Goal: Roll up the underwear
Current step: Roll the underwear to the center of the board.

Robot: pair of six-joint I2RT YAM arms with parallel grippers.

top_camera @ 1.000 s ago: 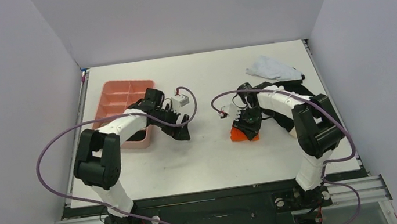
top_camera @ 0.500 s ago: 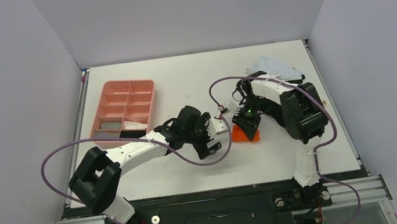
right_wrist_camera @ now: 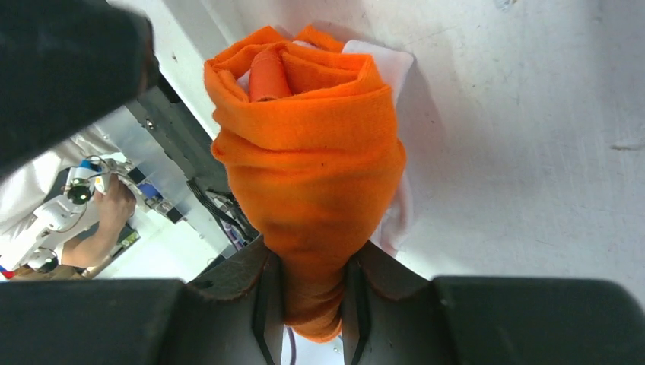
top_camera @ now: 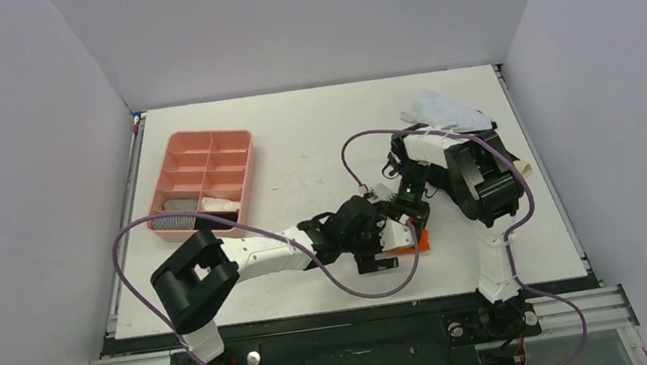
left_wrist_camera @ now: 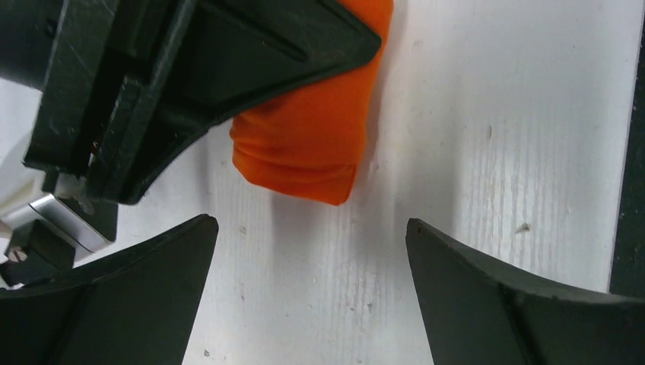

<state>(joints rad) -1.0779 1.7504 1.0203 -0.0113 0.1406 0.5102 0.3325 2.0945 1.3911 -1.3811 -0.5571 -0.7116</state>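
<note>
Two pincers meet at one small roll near the front edge of your white, scuffed table. Your left pincer stands wide open, its dark wedge-shaped fingers apart and holding nothing, with bare tabletop between them. Just beyond its tips lies the orange underwear, soft knit cloth wound into a plump cylinder whose rounded, creased end faces that pincer. Your right pincer is clamped on the same roll: both black fingers pinch its narrow end, and the spiral of folded layers shows at the far end, with a strip of white cloth peeking out behind. The roll rests on the table.

Farther back and off to the left pincer's left sits a pink plastic tray split into square compartments. The four nearest you hold small bundles in grey, white, stripes and black; the rest look bare. Behind the right pincer, the black underwear lies mostly hidden by the arm, and a crumpled pale cloth lies flat beyond it.
</note>
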